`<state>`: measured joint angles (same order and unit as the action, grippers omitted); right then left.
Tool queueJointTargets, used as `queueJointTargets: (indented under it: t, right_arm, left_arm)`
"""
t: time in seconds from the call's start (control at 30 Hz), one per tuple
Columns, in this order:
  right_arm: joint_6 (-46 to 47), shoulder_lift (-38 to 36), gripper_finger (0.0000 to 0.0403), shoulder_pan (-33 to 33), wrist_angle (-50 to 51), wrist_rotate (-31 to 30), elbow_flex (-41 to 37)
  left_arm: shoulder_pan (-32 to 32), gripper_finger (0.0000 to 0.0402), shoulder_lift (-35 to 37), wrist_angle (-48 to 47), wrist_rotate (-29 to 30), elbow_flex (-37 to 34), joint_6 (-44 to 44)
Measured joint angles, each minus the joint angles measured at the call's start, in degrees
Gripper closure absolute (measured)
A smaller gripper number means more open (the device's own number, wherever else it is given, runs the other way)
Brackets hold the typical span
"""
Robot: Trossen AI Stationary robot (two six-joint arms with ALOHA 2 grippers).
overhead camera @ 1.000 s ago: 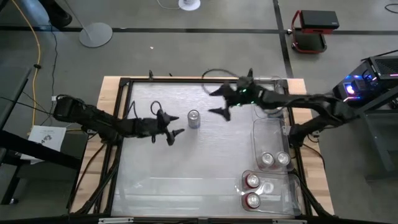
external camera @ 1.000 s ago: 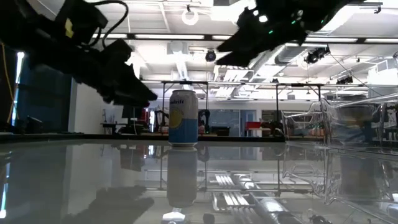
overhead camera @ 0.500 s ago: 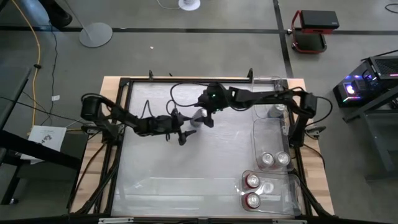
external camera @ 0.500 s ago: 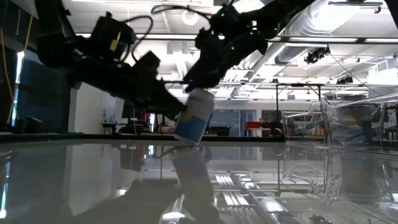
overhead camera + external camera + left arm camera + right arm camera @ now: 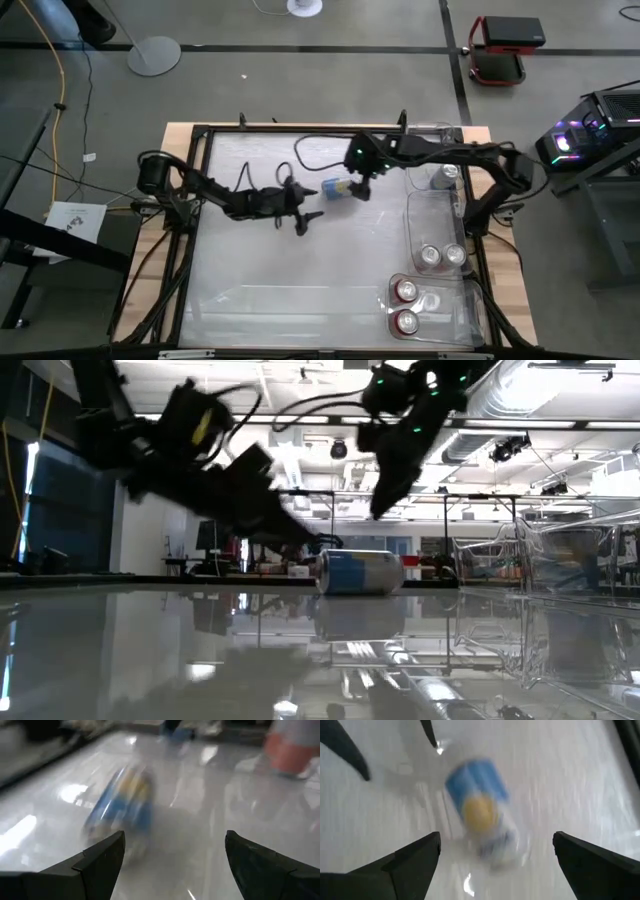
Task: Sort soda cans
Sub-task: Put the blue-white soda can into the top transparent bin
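Note:
One soda can (image 5: 335, 188), blue and white with a yellow spot, lies on its side on the table, mid-far. In the low view the can (image 5: 360, 572) rests on its wall. My left gripper (image 5: 308, 208) is open just left and near of it, and the can (image 5: 122, 805) shows blurred ahead of its fingers. My right gripper (image 5: 362, 190) is open at the can's right end, above it (image 5: 385, 505). The can (image 5: 480, 815) lies ahead of its spread fingers. Neither gripper touches it, as far as I can see.
Clear plastic bins (image 5: 436, 215) stand along the table's right side. The middle one holds two silver cans (image 5: 441, 256), the near one red cans (image 5: 405, 305), the far one a can (image 5: 447, 175). A black frame (image 5: 200, 135) rims the table. Open tabletop lies left and near.
The can stood upright; it tipped as both grippers closed in on it, and now lies on its side a little farther right. My left gripper moved right toward it. My right gripper swung left and down to the can, then drew back right.

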<state>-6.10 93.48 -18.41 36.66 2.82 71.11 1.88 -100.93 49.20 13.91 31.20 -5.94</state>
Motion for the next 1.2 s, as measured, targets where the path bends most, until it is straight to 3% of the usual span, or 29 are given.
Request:
queueJointTargets:
  t: [0.17, 0.3, 0.37, 0.5, 0.6, 0.77, 0.97, 1.2]
  right_arm:
    - [6.12, -8.72, 0.0028, 0.69, 2.62, -5.76, -7.52]
    - [11.98, -16.73, 0.0028, 1.8, -2.54, -7.24, -16.16]
    - [14.27, -20.43, 0.0028, 2.52, -5.92, -7.12, -20.7]
    - [17.14, -26.12, 0.0028, 3.58, -13.67, -5.33, -28.62]
    - [17.92, -28.39, 0.0028, 4.15, -18.86, -1.09, -32.54]
    - [17.39, -28.56, 0.0028, 5.57, -22.92, 0.65, -34.59]
    - [16.17, -28.2, 0.0028, 6.97, -23.88, 0.62, -34.64]
    - [17.59, -28.2, 0.0028, 6.9, -24.04, 0.38, -34.64]
  left_arm:
    - [3.48, 0.0082, -0.36, -24.02, -5.11, 15.62, 10.51]
    - [7.89, 0.0082, -2.88, -40.17, -6.3, 27.23, 17.57]
    - [10.44, 0.0082, -5.06, -44.89, -9.36, 31.64, 19.44]
    - [14.19, 0.0082, -10.1, -52.73, -22.84, 37.78, 21.07]
    - [15.41, 0.0082, -13.28, -55.46, -26.71, 40.25, 21.06]
    - [15.44, 0.0089, -15.27, -55.13, -27.72, 40.56, 18.51]
    - [14.83, 0.0136, -15.27, -57.68, -27.18, 40.65, 17.01]
    - [9.05, 0.0141, -12.95, -58.67, -13.79, 39.36, 17.98]
